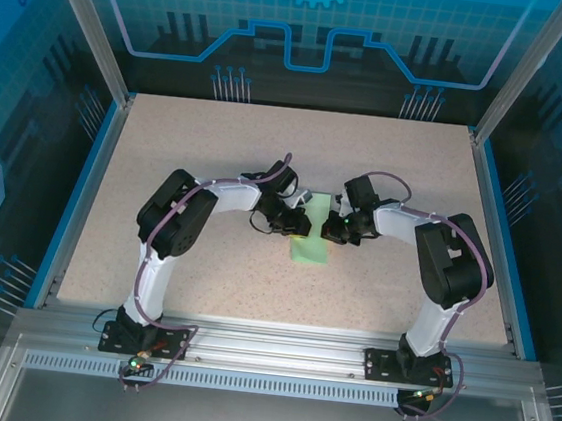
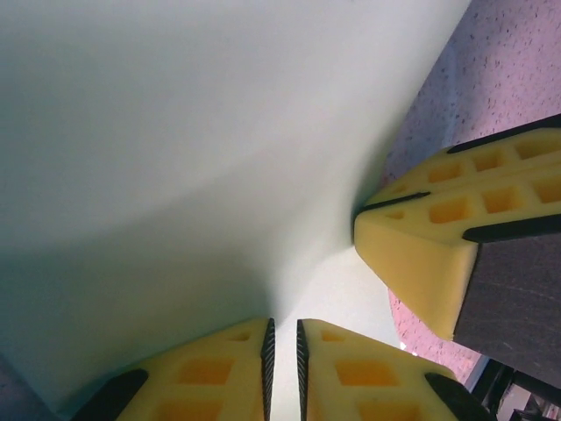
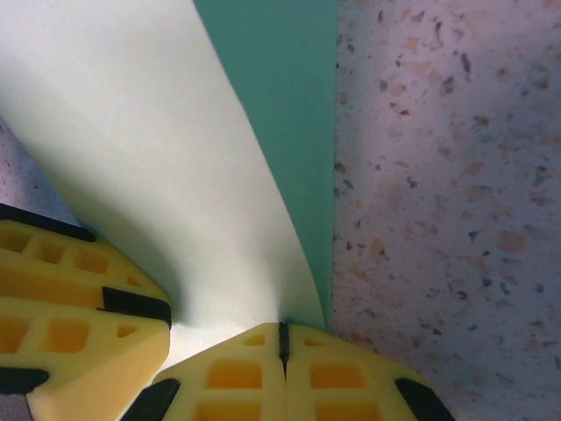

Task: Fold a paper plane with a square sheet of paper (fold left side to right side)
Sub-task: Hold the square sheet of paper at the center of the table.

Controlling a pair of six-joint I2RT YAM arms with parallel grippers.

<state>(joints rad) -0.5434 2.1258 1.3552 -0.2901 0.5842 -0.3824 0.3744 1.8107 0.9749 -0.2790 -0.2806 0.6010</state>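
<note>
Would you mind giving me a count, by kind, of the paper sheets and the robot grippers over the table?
Mint-green sheet of paper: 1
Grippers with yellow jaws: 2 (the left gripper and the right gripper, only the right one pinching the sheet)
Total: 3

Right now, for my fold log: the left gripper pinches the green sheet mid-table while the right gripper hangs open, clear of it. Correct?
Not quite. The right gripper is shut on an edge of the green sheet, as the right wrist view shows. The left gripper is at it mid-table but does not pinch it.
</note>
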